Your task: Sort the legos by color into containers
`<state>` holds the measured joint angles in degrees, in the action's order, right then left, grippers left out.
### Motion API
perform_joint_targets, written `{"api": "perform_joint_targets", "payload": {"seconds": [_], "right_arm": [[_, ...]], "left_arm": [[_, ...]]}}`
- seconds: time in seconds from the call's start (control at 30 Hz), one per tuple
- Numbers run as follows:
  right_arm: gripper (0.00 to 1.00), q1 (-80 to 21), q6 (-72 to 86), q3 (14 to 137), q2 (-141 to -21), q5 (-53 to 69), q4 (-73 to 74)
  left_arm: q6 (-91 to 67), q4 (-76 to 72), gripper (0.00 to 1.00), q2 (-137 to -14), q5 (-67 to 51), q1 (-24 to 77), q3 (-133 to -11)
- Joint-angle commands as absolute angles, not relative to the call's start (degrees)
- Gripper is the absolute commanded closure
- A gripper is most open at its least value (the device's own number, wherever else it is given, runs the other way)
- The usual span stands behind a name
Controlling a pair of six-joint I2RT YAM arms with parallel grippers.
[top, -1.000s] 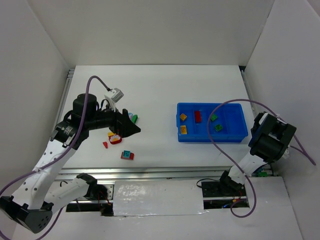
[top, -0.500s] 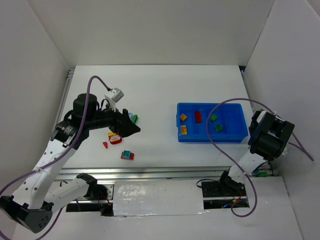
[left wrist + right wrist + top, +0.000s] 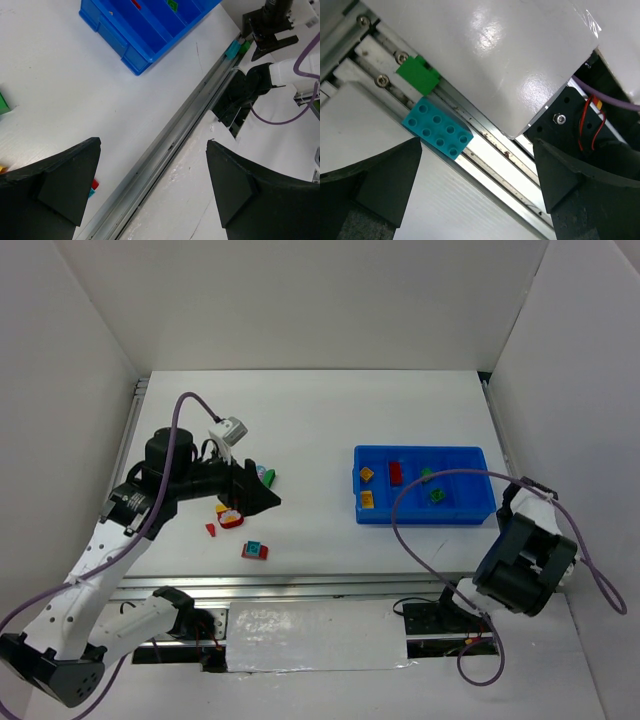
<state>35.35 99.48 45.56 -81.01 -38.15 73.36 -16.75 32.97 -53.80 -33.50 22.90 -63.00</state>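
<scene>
The blue tray stands at the right of the table and holds two yellow legos, a red lego and two green legos in separate compartments. Loose legos lie at the left: a green-teal one, a yellow-red one, a small red one and a red-teal one. My left gripper is open and empty above them. My right gripper is open and empty over the table's edge rail, above a teal brick and a green brick.
The right arm is folded low off the table's near right corner, its purple cable looping over the tray. In the left wrist view the tray lies far off and a metal rail runs along the table's near edge. White walls enclose the table.
The right arm has turned a little, its gripper staying by the near right corner. The left arm and all the legos have not moved.
</scene>
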Motion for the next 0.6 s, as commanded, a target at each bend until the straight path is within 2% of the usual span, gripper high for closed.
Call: {"api": "perform_joint_targets", "payload": {"seconds": [0.0, 0.1, 0.33, 0.43, 0.57], "right_arm": [[0.00, 36.5, 109.5, 43.7, -76.1, -39.3, 75.0], [0.00, 37.3, 115.7, 43.2, -76.3, -40.8, 77.3], [0.01, 38.4, 125.2, 39.2, -72.5, -39.1, 75.2], [0.04, 38.1, 123.3, 37.0, -69.1, -39.2, 70.6], [0.00, 38.1, 118.8, 37.8, -71.0, -38.3, 66.1]], "left_arm": [[-17.6, 32.4, 0.00, -52.5, -32.0, 23.0, -63.5], [-17.7, 34.0, 0.01, -52.6, -28.9, 24.1, -63.9], [-17.7, 34.7, 0.00, -52.7, -30.9, 26.8, -63.2], [-17.8, 34.8, 0.00, -53.0, -31.4, 27.3, -62.8], [-17.5, 36.0, 0.01, -54.1, -32.0, 28.0, -63.6]]}}
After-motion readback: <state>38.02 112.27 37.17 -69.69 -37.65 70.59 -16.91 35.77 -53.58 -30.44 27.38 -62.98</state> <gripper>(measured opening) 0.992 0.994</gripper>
